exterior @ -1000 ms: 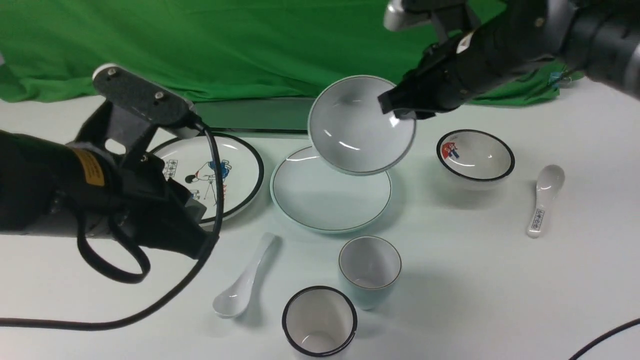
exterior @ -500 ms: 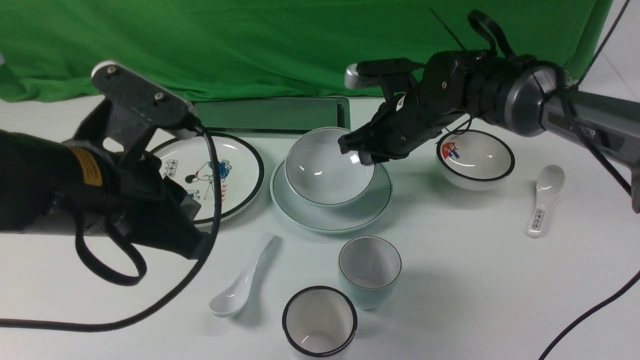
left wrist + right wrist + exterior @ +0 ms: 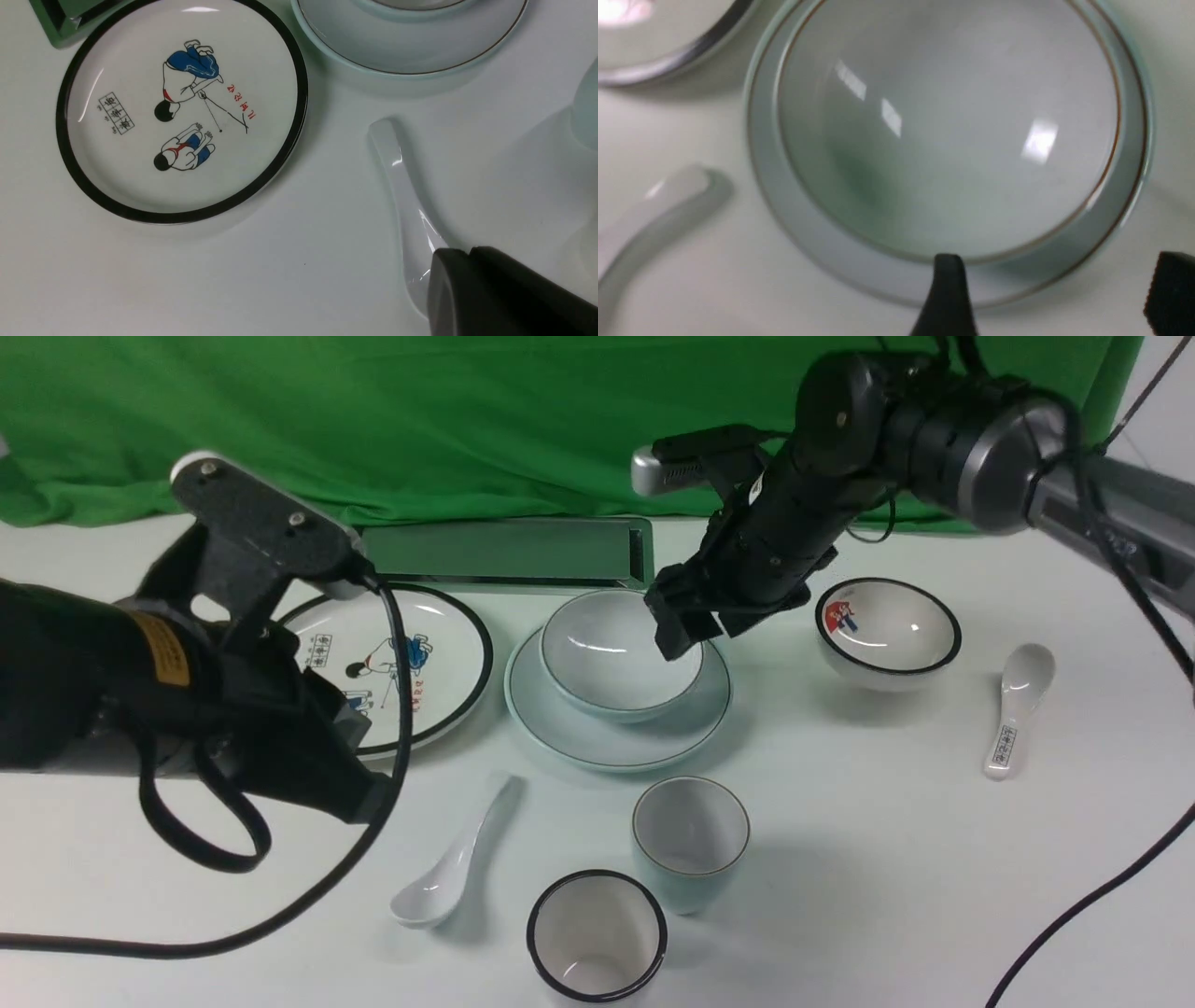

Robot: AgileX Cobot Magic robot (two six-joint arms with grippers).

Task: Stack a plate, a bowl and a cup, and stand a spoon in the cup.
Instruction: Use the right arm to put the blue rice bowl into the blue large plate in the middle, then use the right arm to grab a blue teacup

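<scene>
The bowl [image 3: 611, 658] sits upright in the plate [image 3: 583, 739] near the middle of the white worktop [image 3: 887, 859]. The right arm [image 3: 794, 513] reaches down to the bowl's rim at 3 o'clock. The right jaws are released: in the right wrist view the two dark fingers [image 3: 945, 294] stand wide apart, one tip at the bowl's rim and the other out past the plate's edge, with nothing pinched between them. The cup [image 3: 691, 840] stands upright at 6 o'clock from the plate, apart from it, and a black-rimmed cup [image 3: 597, 933] stands just beside it at 7 o'clock. The spoon [image 3: 453, 868] lies flat at 7 o'clock from the plate, its handle pointing toward the plate. The left arm [image 3: 140, 691] hangs at 9 o'clock from the spoon. Its two dark fingers show together, in front of the spoon's scoop: the left jaws are clenched, with nothing between them. A picture plate [image 3: 439, 663] lies at 9 o'clock from the plate and a picture bowl [image 3: 887, 630] at 3 o'clock, with a printed spoon [image 3: 1013, 709] beyond it.
</scene>
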